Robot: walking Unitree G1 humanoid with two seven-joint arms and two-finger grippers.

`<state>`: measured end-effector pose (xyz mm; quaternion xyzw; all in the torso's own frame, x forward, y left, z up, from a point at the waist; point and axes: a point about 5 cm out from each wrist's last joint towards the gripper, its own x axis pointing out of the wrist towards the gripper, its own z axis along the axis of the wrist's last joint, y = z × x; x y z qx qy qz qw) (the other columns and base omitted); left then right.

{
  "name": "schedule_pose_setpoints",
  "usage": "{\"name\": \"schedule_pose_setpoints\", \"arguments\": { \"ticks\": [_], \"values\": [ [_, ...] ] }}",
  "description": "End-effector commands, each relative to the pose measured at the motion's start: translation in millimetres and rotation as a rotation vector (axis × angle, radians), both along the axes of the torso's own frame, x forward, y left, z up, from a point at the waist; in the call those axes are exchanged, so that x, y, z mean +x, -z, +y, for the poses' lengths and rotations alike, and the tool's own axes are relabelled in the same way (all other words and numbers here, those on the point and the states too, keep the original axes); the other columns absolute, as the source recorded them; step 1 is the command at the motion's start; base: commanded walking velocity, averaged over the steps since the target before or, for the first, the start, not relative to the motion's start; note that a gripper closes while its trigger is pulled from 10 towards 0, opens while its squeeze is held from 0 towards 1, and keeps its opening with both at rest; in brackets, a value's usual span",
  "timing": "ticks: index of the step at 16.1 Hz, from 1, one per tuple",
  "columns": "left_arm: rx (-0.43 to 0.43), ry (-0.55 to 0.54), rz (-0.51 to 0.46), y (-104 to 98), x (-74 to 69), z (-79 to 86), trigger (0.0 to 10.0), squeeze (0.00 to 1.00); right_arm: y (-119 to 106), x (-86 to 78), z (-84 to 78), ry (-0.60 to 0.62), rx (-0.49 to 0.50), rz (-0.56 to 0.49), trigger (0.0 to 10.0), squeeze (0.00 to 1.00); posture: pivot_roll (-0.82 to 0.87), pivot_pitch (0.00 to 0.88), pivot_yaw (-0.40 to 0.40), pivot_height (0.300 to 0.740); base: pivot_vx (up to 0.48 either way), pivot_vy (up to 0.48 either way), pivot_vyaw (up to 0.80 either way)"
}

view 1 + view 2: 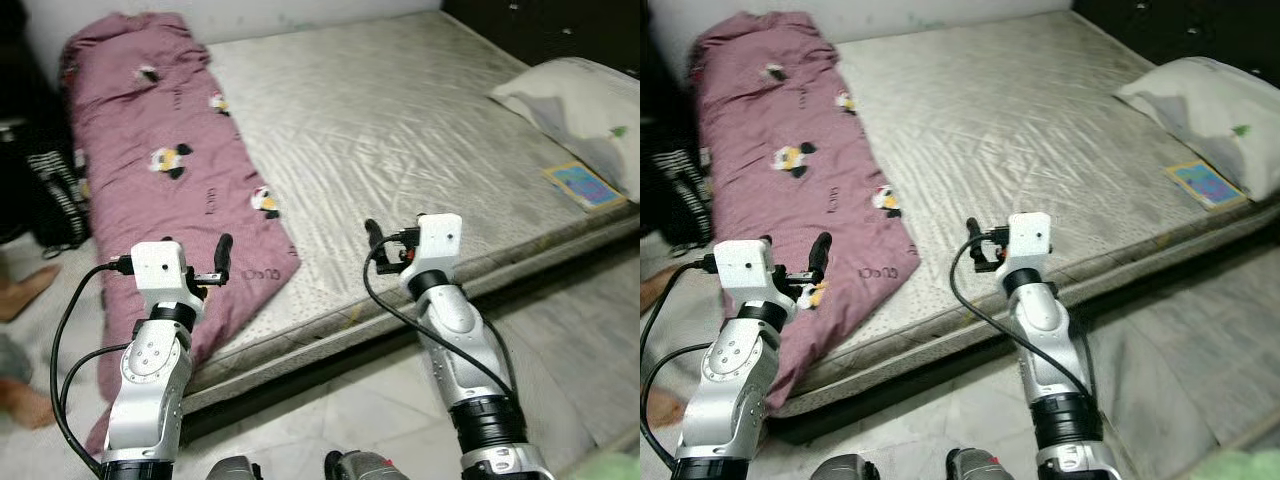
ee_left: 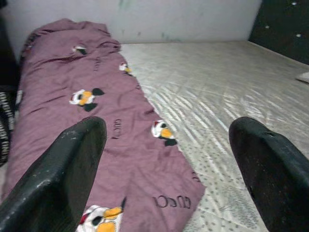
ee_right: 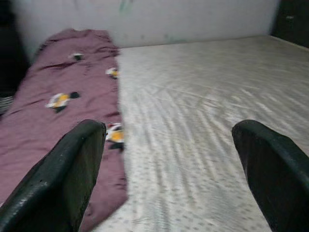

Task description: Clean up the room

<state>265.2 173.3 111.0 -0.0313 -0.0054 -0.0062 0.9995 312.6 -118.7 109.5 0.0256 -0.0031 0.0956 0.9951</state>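
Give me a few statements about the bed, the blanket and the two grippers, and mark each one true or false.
1. The maroon blanket lies along the robot's left side of the mattress. True.
2. The left gripper is shut on the blanket. False: its jaws are open and hold nothing.
3. A pillow lies at the far right of the bed. True.
4. The right gripper holds the small colourful book. False: its jaws are open and empty; the book lies on the mattress beside the pillow.
5. The blanket covers the whole mattress. False: most of the mattress is bare.
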Motion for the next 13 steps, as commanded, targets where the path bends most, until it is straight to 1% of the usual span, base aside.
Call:
{"name": "schedule_pose_setpoints", "arguments": {
  "ticks": [1,10,12,13],
  "values": [
    [0.005,0.009,-0.009,-2.3,-2.2,0.0,10.0,0.00,-4.9,1.6,-0.1,0.005,-0.003,-0.020,10.0,0.00,-0.04,0.098,0.002,0.740,0.296,0.000,0.00],
    [0.002,0.011,-0.012,-1.9,-0.8,-1.0,10.0,0.00,-5.1,2.6,0.6,-0.001,-0.011,-0.024,10.0,0.00,-0.04,0.086,0.000,0.740,0.343,0.000,0.00],
    [0.039,-0.017,0.003,0.3,-0.3,-0.6,10.0,0.00,-4.6,2.6,-0.3,0.000,-0.014,-0.023,10.0,0.00,-0.04,0.083,-0.003,0.740,0.000,0.000,0.00],
    [0.039,-0.036,0.020,2.6,0.1,0.7,10.0,0.00,-3.9,2.4,-0.9,0.001,-0.016,-0.022,10.0,0.00,-0.04,0.083,-0.003,0.740,0.000,0.000,0.00]
  ]
}}
